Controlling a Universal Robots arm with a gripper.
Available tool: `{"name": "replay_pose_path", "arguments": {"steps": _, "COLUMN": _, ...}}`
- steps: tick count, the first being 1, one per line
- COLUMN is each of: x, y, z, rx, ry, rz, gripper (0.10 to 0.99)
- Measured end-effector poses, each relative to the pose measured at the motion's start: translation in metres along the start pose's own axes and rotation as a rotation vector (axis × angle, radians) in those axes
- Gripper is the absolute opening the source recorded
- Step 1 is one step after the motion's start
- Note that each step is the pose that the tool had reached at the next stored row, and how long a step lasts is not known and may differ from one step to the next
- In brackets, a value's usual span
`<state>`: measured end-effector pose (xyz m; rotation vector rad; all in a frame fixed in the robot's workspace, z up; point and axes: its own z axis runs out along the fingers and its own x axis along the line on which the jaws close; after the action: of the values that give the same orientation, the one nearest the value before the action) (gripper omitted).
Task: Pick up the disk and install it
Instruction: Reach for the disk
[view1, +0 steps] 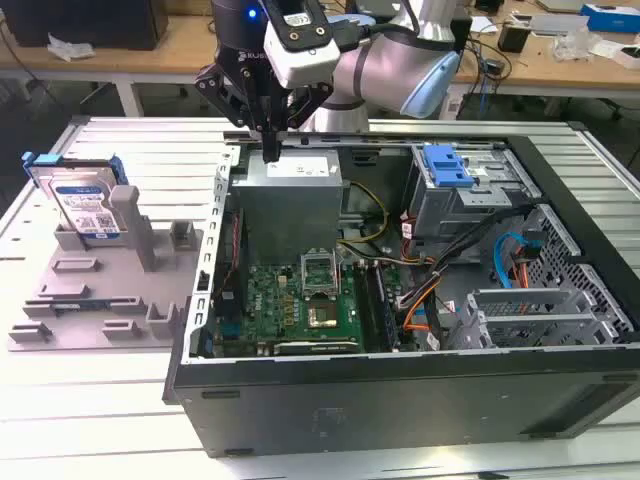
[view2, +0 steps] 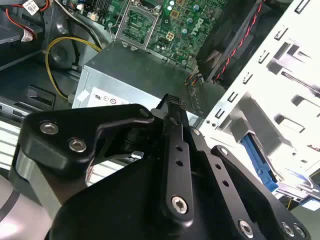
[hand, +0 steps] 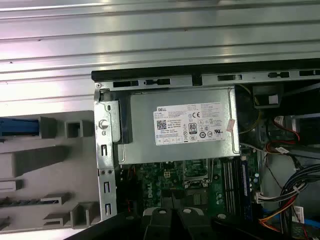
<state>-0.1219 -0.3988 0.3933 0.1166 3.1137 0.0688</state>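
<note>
Nearest the exterior camera, the open computer case (view1: 400, 400) lay on the slatted table (view1: 90, 440), its green motherboard (view1: 300, 300) exposed. Beside the case, toward the exterior view's left, a grey fixture (view1: 100, 300) held the disk (view1: 80, 195) standing on edge, its blue frame around the labelled body, well apart from the gripper (view1: 270, 148). Farther back, that gripper hung just above the silver power supply (view1: 290, 195) by the case's far wall, fingers pressed together and holding nothing. Beyond it stood cluttered workbenches (view1: 560, 60).
</note>
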Motion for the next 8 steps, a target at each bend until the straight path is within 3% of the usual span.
{"name": "replay_pose_path", "arguments": {"steps": 8, "x": 0.0000, "y": 0.0000, "z": 0.0000, "rx": 0.000, "ry": 0.0000, "rz": 0.000, "gripper": 0.106}}
